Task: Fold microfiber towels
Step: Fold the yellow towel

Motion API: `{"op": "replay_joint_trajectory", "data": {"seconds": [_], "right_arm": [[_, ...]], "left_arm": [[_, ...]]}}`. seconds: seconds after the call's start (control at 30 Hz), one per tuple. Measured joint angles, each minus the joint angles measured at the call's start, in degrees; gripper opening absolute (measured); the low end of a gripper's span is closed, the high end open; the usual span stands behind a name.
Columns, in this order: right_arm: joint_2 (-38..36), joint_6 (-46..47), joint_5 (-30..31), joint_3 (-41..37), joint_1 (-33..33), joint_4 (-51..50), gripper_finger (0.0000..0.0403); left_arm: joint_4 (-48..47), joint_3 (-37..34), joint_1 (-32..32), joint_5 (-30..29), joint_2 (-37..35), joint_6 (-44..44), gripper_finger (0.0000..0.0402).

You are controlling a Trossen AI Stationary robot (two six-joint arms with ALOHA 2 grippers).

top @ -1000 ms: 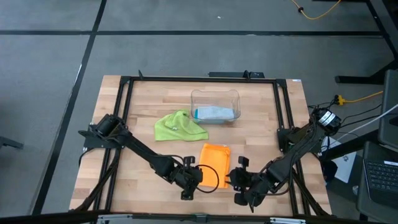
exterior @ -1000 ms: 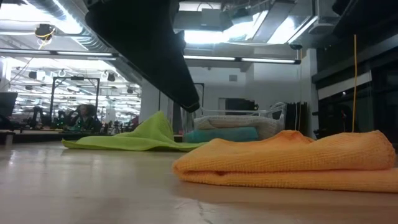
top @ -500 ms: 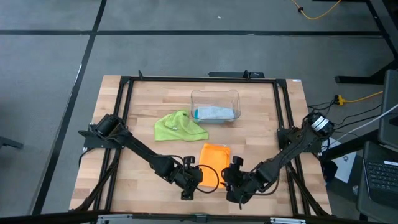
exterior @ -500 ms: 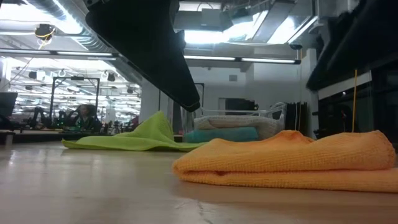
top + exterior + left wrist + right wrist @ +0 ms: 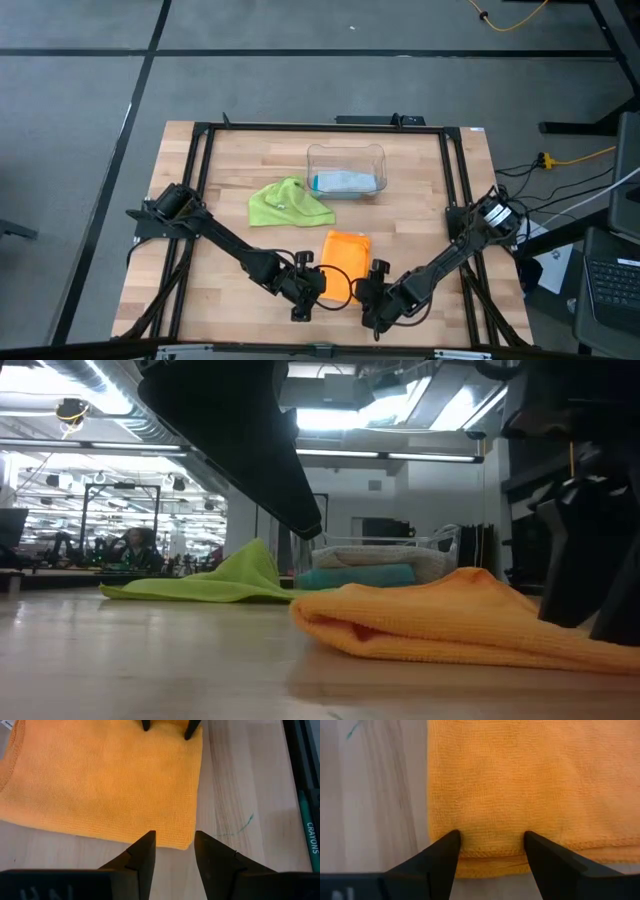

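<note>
orange towel between right end effector fingers

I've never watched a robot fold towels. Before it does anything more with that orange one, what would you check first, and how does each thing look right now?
1. Orange towel lies folded flat on the table: ok.
2. Right gripper open, fingers straddling the towel's stitched edge: ok.
3. Left gripper open at the towel's opposite edge, holding nothing: ok.
4. Whether the right fingers reach under all the layers: cannot tell.
5. Lime green towel lies apart, crumpled, not yet folded: not ok.
6. Clear bin with folded towels inside stands away from both arms: ok.
</note>
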Motion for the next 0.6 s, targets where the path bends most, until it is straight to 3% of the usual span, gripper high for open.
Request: {"op": "replay_joint_trajectory", "data": {"seconds": [0.5,0.6], "right_arm": [[-7.5,-1.1,-1.4,-0.2,0.0,-3.0,0.0229],[-7.8,-4.7,-1.2,-0.2,0.6,-2.9,0.0229]], "left_arm": [[0.0,0.0,0.0,0.5,0.0,0.0,0.0129],[0.0,0.0,-0.2,0.6,0.0,2.0,0.0129]]}}
